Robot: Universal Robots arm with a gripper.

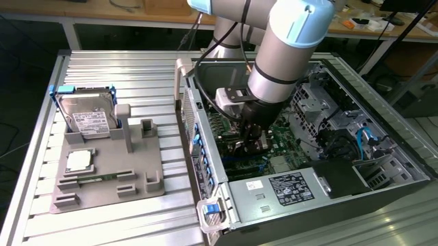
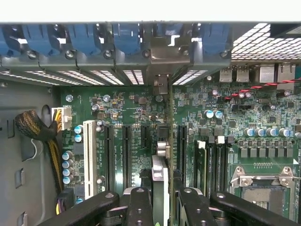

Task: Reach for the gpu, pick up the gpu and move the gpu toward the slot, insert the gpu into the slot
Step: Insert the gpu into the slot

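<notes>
Edge-on gpu point(image 2: 160, 184) between fingers point(image 2: 139, 208), over motherboard point(image 2: 235, 117)

Exterior view: camera mounted high, off arm point(image 1: 287, 56), tilted down over slatted tabletop point(image 1: 130, 66) and open computer case point(image 1: 383, 174) — mid distance, most of case in frame.
Wrist view: camera on wrist, inside case, facing motherboard point(image 2: 127, 108) nearly square-on at close range; hand point(image 2: 163, 194) and edge-on gpu point(image 2: 159, 181) in near foreground.
Shared region — motherboard slot area under arm, plus row of blue latches point(image 2: 84, 37) along case wall.
</notes>
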